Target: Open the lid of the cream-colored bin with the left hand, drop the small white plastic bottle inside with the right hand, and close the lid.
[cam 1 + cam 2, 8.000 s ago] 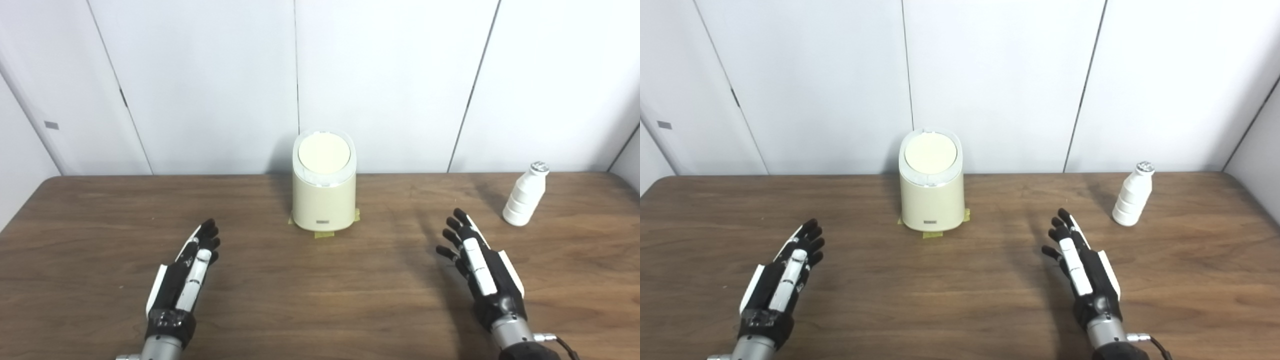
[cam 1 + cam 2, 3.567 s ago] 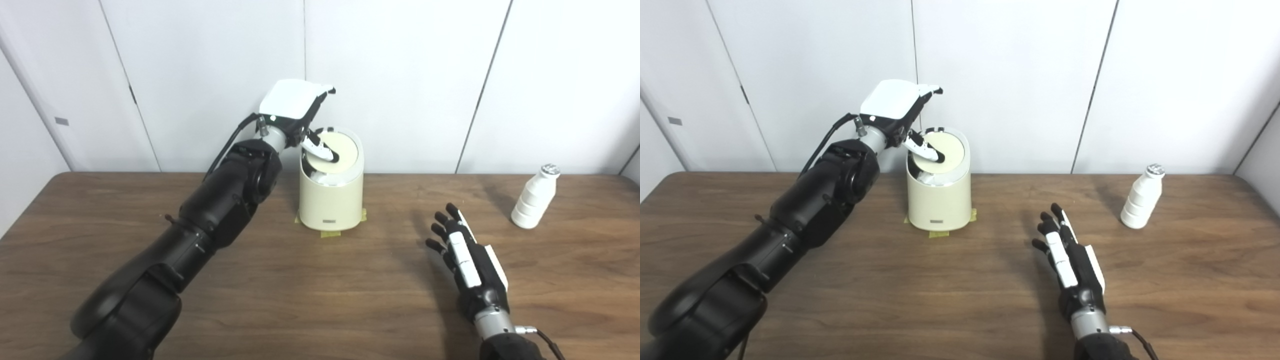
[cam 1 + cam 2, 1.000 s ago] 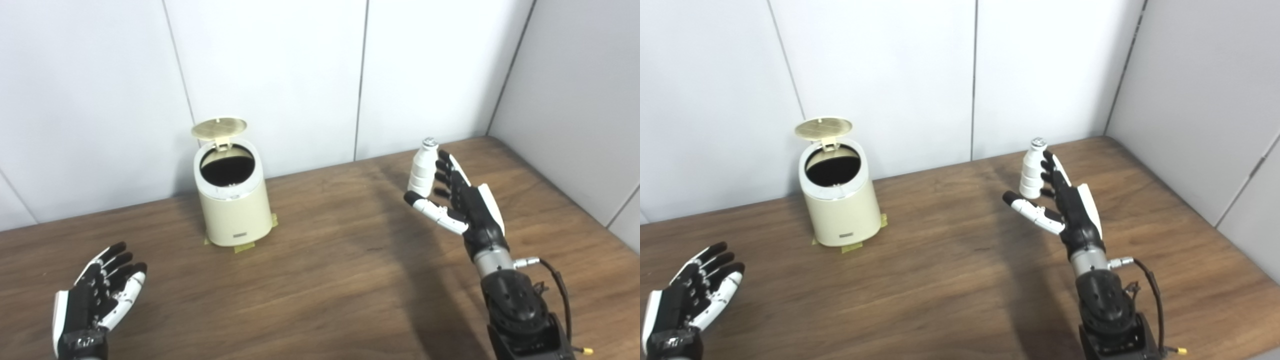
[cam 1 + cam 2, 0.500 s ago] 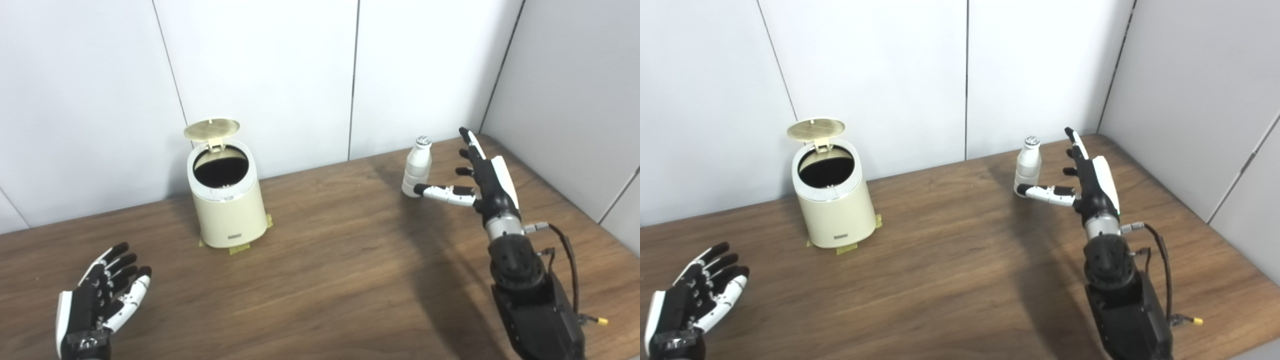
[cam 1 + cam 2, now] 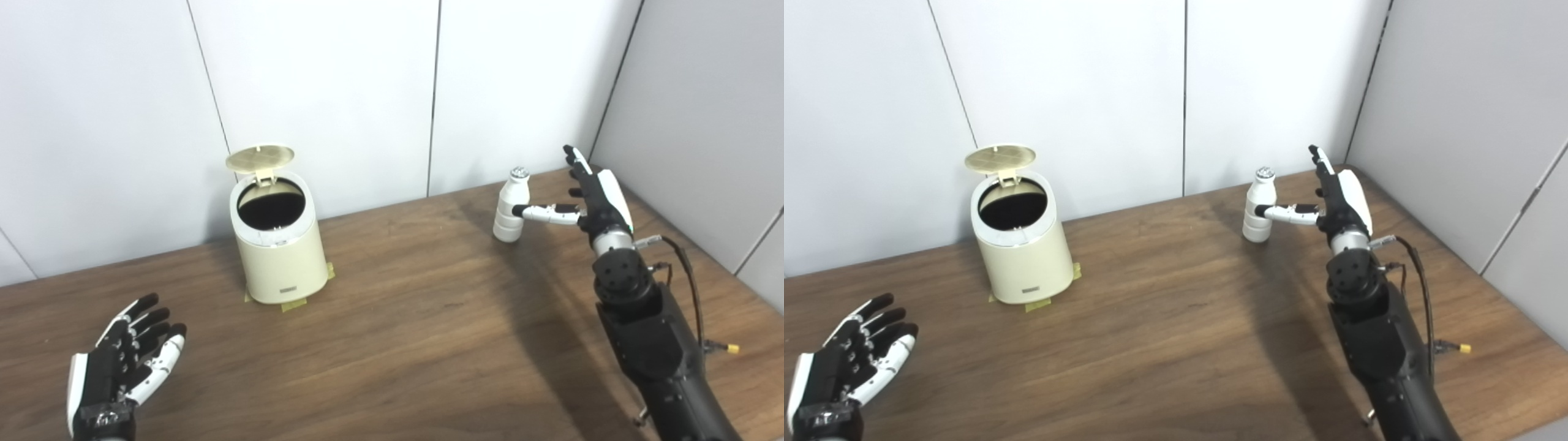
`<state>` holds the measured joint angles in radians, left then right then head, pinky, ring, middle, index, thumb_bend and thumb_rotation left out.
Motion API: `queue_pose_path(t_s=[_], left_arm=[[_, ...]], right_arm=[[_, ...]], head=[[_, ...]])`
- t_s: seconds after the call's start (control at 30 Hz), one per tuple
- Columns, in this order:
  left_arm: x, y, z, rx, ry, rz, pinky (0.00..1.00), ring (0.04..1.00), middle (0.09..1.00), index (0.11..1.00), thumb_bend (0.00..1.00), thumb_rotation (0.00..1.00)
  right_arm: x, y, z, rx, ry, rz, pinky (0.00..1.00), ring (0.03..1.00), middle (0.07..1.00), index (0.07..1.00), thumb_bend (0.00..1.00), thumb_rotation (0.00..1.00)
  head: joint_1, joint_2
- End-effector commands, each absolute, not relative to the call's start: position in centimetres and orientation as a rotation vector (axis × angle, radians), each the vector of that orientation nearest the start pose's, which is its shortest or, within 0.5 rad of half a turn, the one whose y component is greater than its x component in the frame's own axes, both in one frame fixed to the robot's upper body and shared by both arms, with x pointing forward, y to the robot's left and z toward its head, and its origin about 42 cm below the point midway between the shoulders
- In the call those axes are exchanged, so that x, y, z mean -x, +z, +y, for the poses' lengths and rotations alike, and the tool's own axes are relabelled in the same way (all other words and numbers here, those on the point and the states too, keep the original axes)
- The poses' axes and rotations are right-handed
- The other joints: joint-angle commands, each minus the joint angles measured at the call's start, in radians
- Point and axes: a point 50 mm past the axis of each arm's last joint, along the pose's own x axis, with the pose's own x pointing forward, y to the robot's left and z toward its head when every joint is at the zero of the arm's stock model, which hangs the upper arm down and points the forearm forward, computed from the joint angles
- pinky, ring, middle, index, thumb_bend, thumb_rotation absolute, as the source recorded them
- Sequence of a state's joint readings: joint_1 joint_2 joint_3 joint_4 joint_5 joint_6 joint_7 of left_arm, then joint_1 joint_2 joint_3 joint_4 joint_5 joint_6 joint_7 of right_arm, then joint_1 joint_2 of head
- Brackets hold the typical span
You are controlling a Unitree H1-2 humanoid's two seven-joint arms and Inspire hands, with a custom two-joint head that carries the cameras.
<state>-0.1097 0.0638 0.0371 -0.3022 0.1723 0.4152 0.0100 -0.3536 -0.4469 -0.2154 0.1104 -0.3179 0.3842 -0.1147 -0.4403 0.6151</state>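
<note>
The cream-colored bin (image 5: 278, 251) stands on the wooden table near the back wall, held down by bits of yellow tape. Its round lid (image 5: 260, 157) is tipped up at the back and the dark inside shows. The small white plastic bottle (image 5: 510, 206) stands upright at the back right. My right hand (image 5: 593, 196) is open just right of the bottle, thumb stretched across the bottle's front, fingers spread behind and beside it. My left hand (image 5: 122, 366) rests open, palm facing inward, at the near left, far from the bin.
The brown table (image 5: 392, 343) runs to a white panelled wall at the back and a grey wall on the right. The right arm (image 5: 649, 331) with its cable crosses the near right part of the table.
My right hand has reached further toward the back wall and its thumb now lies against the bottle. The bin's lid has been raised; the bin has stayed put and my left hand has shifted a little.
</note>
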Motion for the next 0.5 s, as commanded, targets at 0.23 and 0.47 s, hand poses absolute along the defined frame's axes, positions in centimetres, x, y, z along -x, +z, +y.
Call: queue_pose_path(t_s=[0.23,0.47], left_arm=[[-31.0,20.6,23.4,-0.231,0.089,-0.062,0.84,0.817,0.793,0.854,0.41,0.03],[-31.0,20.6,23.8,-0.24,0.083,-0.067,0.81,0.808,0.796,0.853,0.42,0.06]], right_arm=[[-41.2,25.9,-41.1,0.647,-0.506,0.018,0.77,0.894,0.944,0.952,0.85,0.22],[-43.0,25.4,-40.6,0.554,-0.499,0.041,0.8,0.895,0.94,0.932,0.85,0.13]], head=[[-0.003,0.014],[-0.008,0.02]])
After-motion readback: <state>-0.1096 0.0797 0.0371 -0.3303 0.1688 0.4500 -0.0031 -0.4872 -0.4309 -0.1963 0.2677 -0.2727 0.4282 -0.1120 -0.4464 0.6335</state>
